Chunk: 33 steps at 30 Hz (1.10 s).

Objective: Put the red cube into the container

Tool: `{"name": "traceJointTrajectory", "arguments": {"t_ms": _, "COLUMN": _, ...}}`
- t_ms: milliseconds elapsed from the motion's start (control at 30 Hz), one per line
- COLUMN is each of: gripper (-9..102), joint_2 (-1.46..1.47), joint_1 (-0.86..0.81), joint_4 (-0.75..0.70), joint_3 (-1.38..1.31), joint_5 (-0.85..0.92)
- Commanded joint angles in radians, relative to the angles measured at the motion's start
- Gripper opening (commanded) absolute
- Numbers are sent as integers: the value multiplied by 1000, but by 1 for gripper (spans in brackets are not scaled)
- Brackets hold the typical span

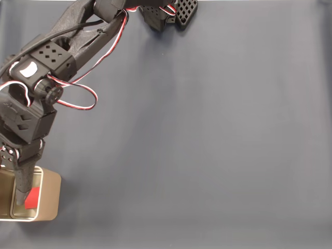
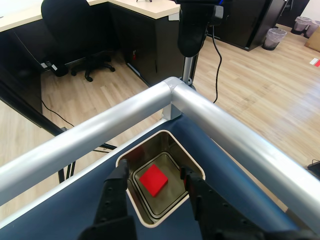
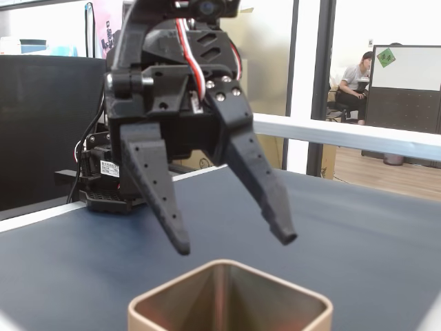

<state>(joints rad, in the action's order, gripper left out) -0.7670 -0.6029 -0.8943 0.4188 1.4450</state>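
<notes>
Pretty much done: the red cube point(image 2: 153, 179) is seen lying inside the container point(image 2: 196, 172), gripper point(image 3: 236, 243) spread open and empty above it.

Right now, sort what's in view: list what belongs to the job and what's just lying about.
Job:
- red cube, lying inside the container
- container
- tool, open above the container

Lying about:
- office chair
- waste bins
- silver rail

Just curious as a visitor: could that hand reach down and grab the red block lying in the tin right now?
Probably yes. The hand hangs open right above the tin, and the red block lies uncovered on its floor between the fingers; only the walls might crowd them.
</notes>
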Motion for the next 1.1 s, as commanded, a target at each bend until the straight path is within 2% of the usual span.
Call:
{"name": "traceJointTrajectory", "arguments": {"t_ms": 0, "gripper": 24, "joint_2": -17, "joint_1": 0, "joint_4": 18, "joint_3": -57, "joint_5": -2}}
{"name": "traceJointTrajectory", "arguments": {"t_ms": 133, "gripper": 22, "joint_2": -23, "joint_1": -2, "joint_4": 31, "joint_3": -58, "joint_5": -9}}
{"name": "traceJointTrajectory", "arguments": {"t_ms": 367, "gripper": 0, "joint_2": -91, "joint_1": 9, "joint_4": 41, "joint_3": -29, "joint_5": -54}}
{"name": "traceJointTrajectory", "arguments": {"t_ms": 467, "gripper": 0, "joint_2": -179, "joint_1": 32, "joint_4": 29, "joint_3": 58, "joint_5": -71}}
{"name": "traceJointTrajectory", "arguments": {"t_ms": 833, "gripper": 0, "joint_2": -696, "joint_1": 236, "joint_4": 48, "joint_3": 713, "joint_5": -48}}
{"name": "traceJointTrajectory", "arguments": {"t_ms": 1067, "gripper": 0, "joint_2": -1068, "joint_1": 426, "joint_4": 149, "joint_3": 1252, "joint_5": -43}}
